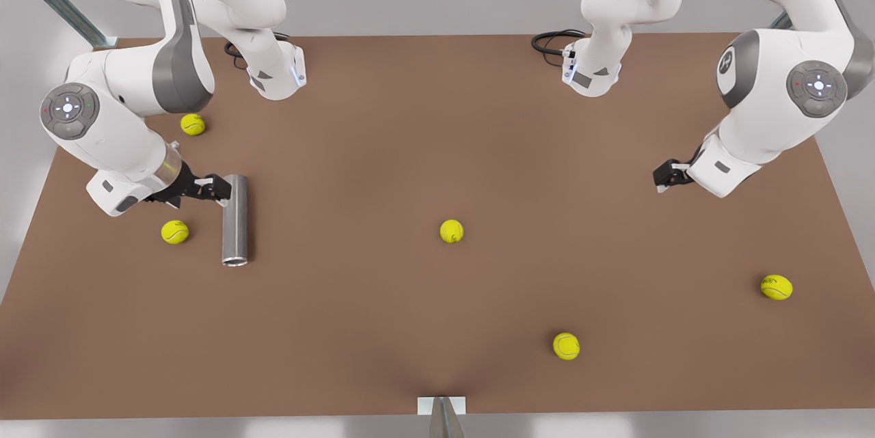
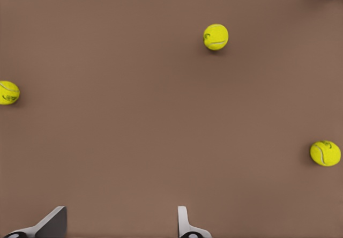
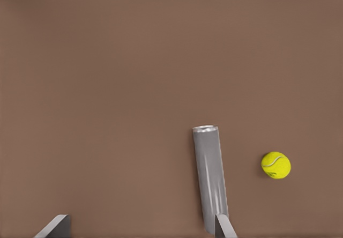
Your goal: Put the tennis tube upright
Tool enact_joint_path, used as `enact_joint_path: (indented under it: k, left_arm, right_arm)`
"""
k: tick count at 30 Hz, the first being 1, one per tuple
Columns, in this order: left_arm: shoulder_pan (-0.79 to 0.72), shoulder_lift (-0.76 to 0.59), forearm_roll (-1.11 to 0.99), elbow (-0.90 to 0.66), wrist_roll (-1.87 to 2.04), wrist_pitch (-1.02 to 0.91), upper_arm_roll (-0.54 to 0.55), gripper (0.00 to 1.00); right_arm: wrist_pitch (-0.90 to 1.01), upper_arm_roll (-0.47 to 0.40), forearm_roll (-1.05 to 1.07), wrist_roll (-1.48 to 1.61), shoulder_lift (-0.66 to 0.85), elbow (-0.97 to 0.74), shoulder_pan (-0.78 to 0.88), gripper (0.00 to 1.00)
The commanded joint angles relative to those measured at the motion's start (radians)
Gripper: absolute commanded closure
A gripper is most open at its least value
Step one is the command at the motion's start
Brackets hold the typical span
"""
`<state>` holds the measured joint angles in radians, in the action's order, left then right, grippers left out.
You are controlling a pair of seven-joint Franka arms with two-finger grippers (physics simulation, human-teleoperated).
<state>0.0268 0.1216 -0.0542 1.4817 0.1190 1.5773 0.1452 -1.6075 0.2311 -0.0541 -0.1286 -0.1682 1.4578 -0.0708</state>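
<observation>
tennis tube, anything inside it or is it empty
The tennis tube lies flat on the table, its rimmed open end facing the front camera. The opening looks dark and its interior is hidden. The right gripper is at its far end.

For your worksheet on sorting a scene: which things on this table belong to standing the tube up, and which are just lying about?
Belong to the job:
- tennis tube, lying flat
- right gripper, open, at the tube's far end

Just lying about:
- five tennis balls, scattered on the table
- left gripper, open, waiting at the front view's right
</observation>
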Motion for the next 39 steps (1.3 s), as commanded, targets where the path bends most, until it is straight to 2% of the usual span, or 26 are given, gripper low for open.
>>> enact_joint_path:
  k: [1, 3, 4, 5, 9, 11, 18, 22, 39]
  left_arm:
    - [0.004, 0.000, -0.001, 0.000, 0.096, 0.015, 0.001, 0.00]
    - [0.004, 0.001, -0.003, 0.000, 0.094, 0.015, 0.001, 0.00]
    - [0.005, 0.004, -0.003, 0.000, 0.094, 0.015, 0.001, 0.00]
    - [0.005, 0.004, -0.003, 0.000, 0.094, 0.015, 0.002, 0.00]
    - [0.005, 0.004, -0.003, 0.011, 0.093, 0.017, 0.002, 0.00]
    - [0.005, 0.010, -0.003, 0.011, 0.093, 0.020, 0.004, 0.00]
    - [0.007, 0.012, -0.003, 0.028, 0.088, 0.027, 0.004, 0.00]
    - [0.007, 0.020, -0.003, 0.029, 0.088, 0.032, 0.004, 0.00]
    - [-0.005, 0.119, -0.004, 0.026, 0.088, 0.158, -0.019, 0.00]
  right_arm:
    - [-0.006, -0.001, 0.002, -0.036, 0.001, -0.001, -0.004, 0.00]
    - [-0.012, -0.001, 0.002, -0.029, 0.001, 0.127, -0.004, 0.00]
    - [-0.101, -0.001, -0.001, -0.022, 0.006, 0.284, -0.004, 0.00]
    - [-0.153, -0.003, -0.001, -0.022, 0.004, 0.366, -0.026, 0.00]
    - [-0.471, -0.055, -0.004, -0.023, -0.085, 0.573, -0.078, 0.00]
    - [-0.549, -0.068, -0.007, -0.026, -0.139, 0.573, -0.077, 0.00]
    - [-0.578, -0.067, -0.009, 0.055, -0.175, 0.573, -0.132, 0.00]
    - [-0.580, -0.068, -0.012, 0.353, -0.205, 0.575, -0.147, 0.00]
    - [-0.583, -0.068, -0.058, 0.402, -0.290, 0.573, -0.159, 0.00]
